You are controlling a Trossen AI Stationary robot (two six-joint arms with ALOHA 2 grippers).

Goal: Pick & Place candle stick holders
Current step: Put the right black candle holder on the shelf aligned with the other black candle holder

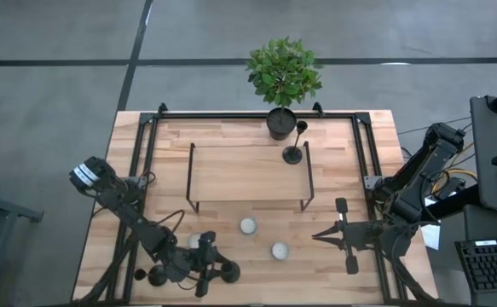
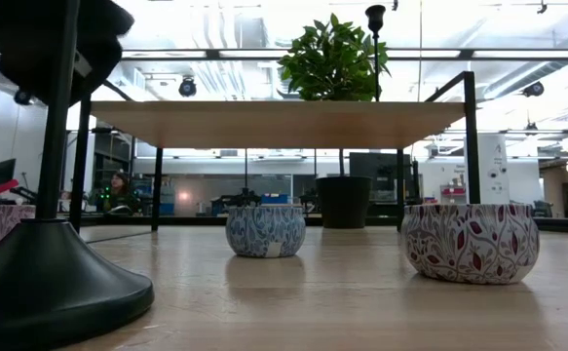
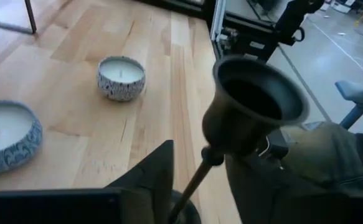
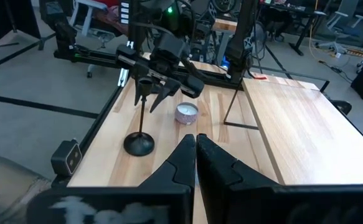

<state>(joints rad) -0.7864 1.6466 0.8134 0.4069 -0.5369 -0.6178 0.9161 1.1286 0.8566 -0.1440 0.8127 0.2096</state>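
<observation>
Black holder (image 3: 231,134) stood at the table's (image 1: 231,166) near-left edge, its stem between my left gripper's (image 1: 207,266) parted fingers (image 3: 147,180) (contact unclear). A second holder (image 1: 294,142) stood beside the pot (image 1: 280,122). My right gripper (image 4: 195,146) hovered closed, empty.

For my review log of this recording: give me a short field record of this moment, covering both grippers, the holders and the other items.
left gripper: near table edge, fingers open on either side of a candle stick holder stem
right gripper: shut, empty, high over the table's right side
second holder: upright at the back, beside the plant pot
tin candles: three, in front of the raised wooden shelf
</observation>
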